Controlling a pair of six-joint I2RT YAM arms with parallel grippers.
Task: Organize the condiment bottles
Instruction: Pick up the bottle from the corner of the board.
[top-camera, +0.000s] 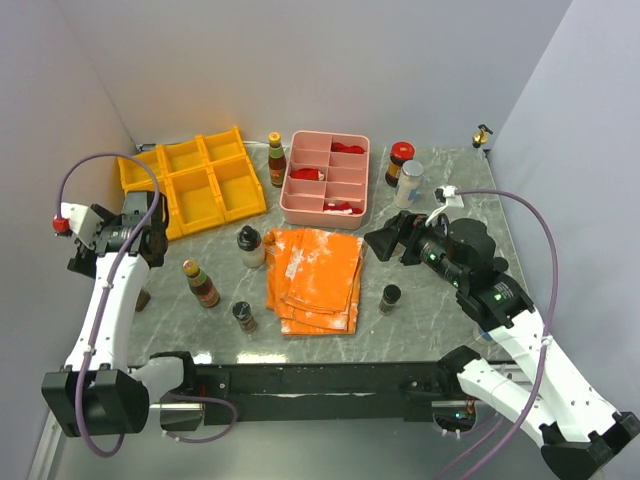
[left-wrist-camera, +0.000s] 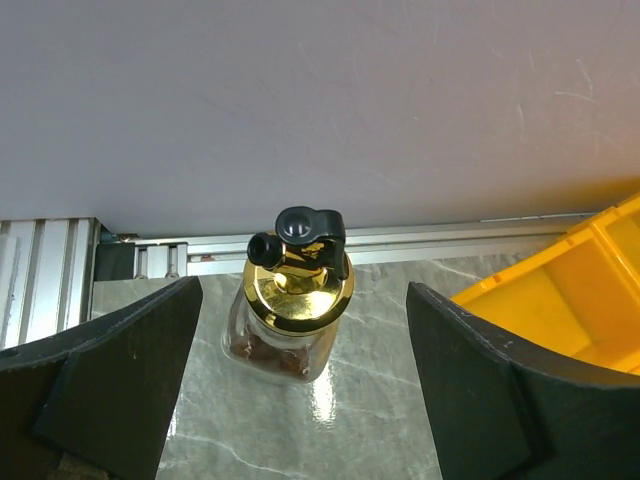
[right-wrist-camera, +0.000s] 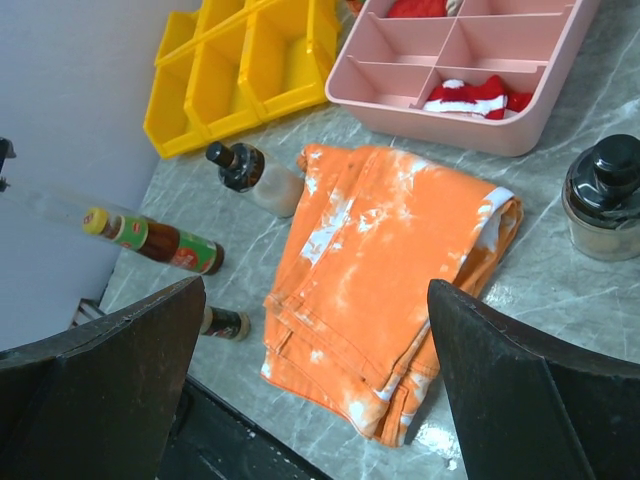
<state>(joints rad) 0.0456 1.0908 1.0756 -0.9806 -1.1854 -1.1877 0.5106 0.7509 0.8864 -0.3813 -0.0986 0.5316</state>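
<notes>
Lining up the left gripper (left-wrist-camera: 303, 300) on the gold-capped jar (left-wrist-camera: 298, 290)

Its jaws are spread wide and empty, held high and aimed at the back wall. The jar stands upright dead ahead on the centre line, just left of the yellow tray (left-wrist-camera: 560, 290). A push forward and down looks enough. The right gripper (right-wrist-camera: 315, 300), also spread, hovers well apart, just right of the orange cloth (right-wrist-camera: 390, 250).

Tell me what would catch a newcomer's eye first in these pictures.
The bright orange folded cloth lies mid-table, with small glass condiment bottles scattered around it. Behind sit a yellow plastic divided bin, far left, and a pink divided tray holding red pieces. The left wrist view shows a gold-lidded glass jar standing beyond the open left tool.
</notes>
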